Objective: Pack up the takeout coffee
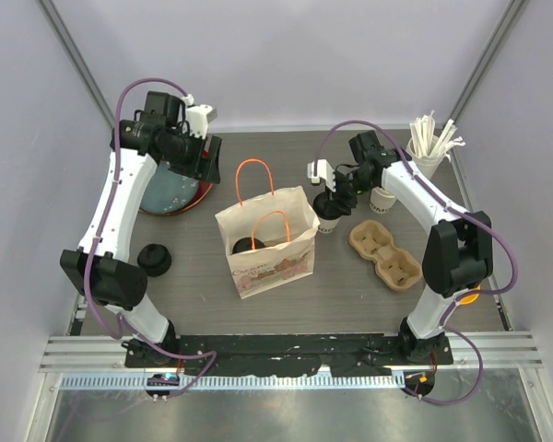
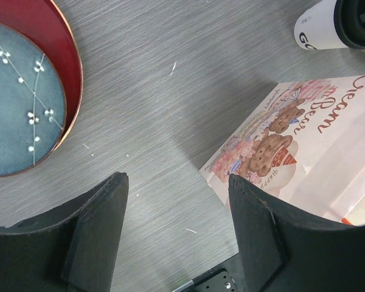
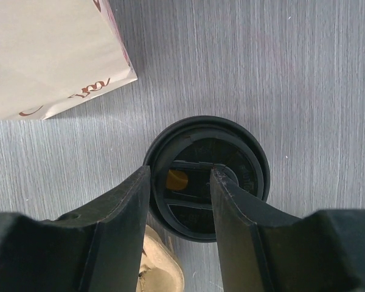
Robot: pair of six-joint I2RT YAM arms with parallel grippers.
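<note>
One takeout coffee cup (image 1: 328,222), cream-white with a black lid, stands on the table just right of the paper bag (image 1: 267,241). My right gripper (image 1: 331,197) is directly over it. In the right wrist view the gripper (image 3: 179,173) is open, with one finger over the lid's (image 3: 243,158) left rim and the other over its middle. This cup also shows in the left wrist view (image 2: 337,24). A second black lid (image 1: 250,245) shows inside the bag's open mouth. My left gripper (image 1: 203,166) is open and empty over bare table (image 2: 177,182), left of the bag (image 2: 316,140).
A cardboard cup carrier (image 1: 384,251) lies right of the bag. A bare paper cup (image 1: 382,200) and a cup of straws (image 1: 430,147) stand at back right. A blue plate in a red tray (image 1: 170,189) is at back left. A black round object (image 1: 154,259) sits at left.
</note>
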